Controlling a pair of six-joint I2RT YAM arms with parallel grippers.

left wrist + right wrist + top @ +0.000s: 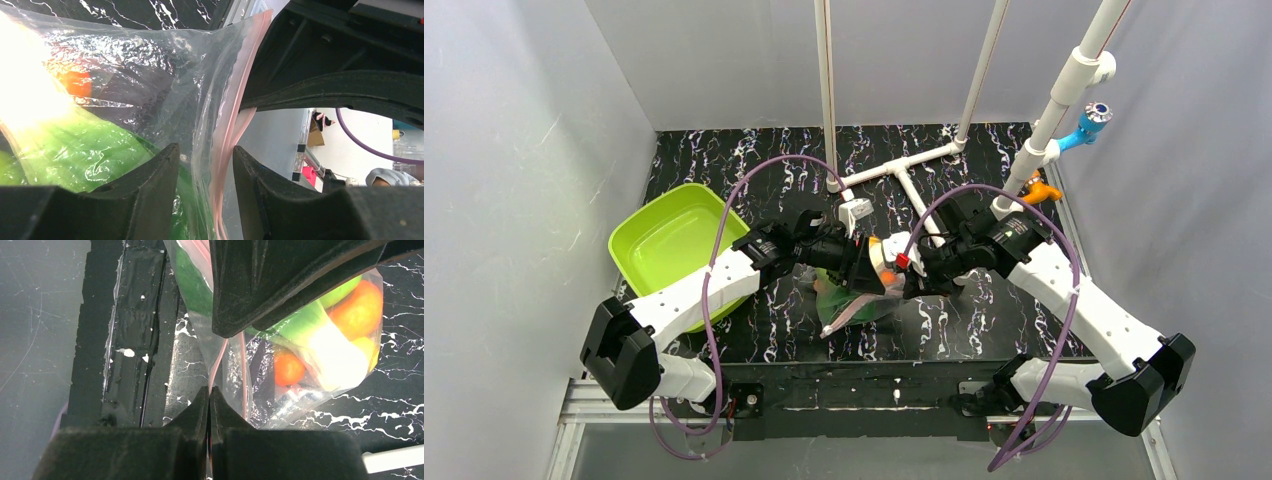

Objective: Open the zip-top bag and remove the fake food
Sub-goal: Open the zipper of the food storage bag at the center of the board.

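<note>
The table (984, 320) has a black top veined with white. A lime-green tray (669, 240) sits on its left side. White pipes (904, 165) stand at the back, a small orange piece (1042, 190) by the right one's foot. Whether the bag (854, 310) touches the top is unclear.

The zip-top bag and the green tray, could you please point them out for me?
zip-top bag (150, 65), left wrist view, crinkled clear wall.
green tray (669, 240), top external view, bare floor.

The left arm (699, 292) and right arm (1089, 305) have white shells, chunky black joints, a looping purple cable (794, 157) each, and matte black jaws.
</note>
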